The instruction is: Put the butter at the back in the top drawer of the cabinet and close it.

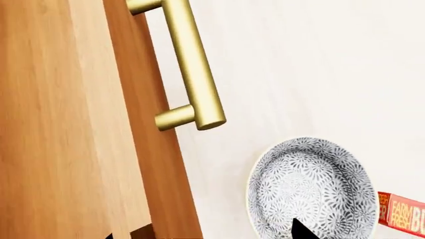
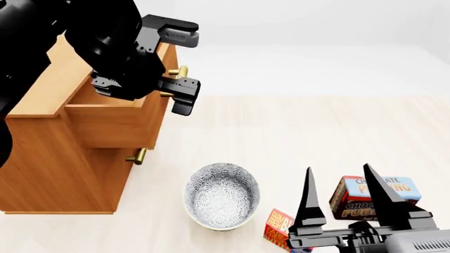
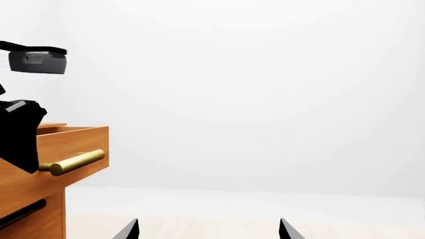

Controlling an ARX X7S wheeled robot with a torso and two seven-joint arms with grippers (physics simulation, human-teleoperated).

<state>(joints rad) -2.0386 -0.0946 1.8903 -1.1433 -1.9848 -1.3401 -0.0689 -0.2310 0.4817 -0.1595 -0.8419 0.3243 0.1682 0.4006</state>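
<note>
The butter (image 2: pixel 279 227) is a small red-and-orange box standing on the floor between the patterned bowl (image 2: pixel 221 196) and the chocolate pudding box (image 2: pixel 372 196). Its edge shows in the left wrist view (image 1: pixel 402 214). The cabinet (image 2: pixel 49 158) stands at the left with its top drawer (image 2: pixel 113 124) pulled partly out. My left gripper (image 2: pixel 188 71) is open at the drawer's brass handle (image 1: pixel 192 64), holding nothing. My right gripper (image 2: pixel 338 168) is open and empty, fingers pointing up, just above the butter and the pudding box.
The bowl (image 1: pixel 312 189) lies on the pale floor in front of the cabinet. The second drawer's handle (image 2: pixel 138 156) sticks out below the open drawer. The right wrist view shows the open drawer (image 3: pixel 73 139) and its handle (image 3: pixel 73 162) against a white wall.
</note>
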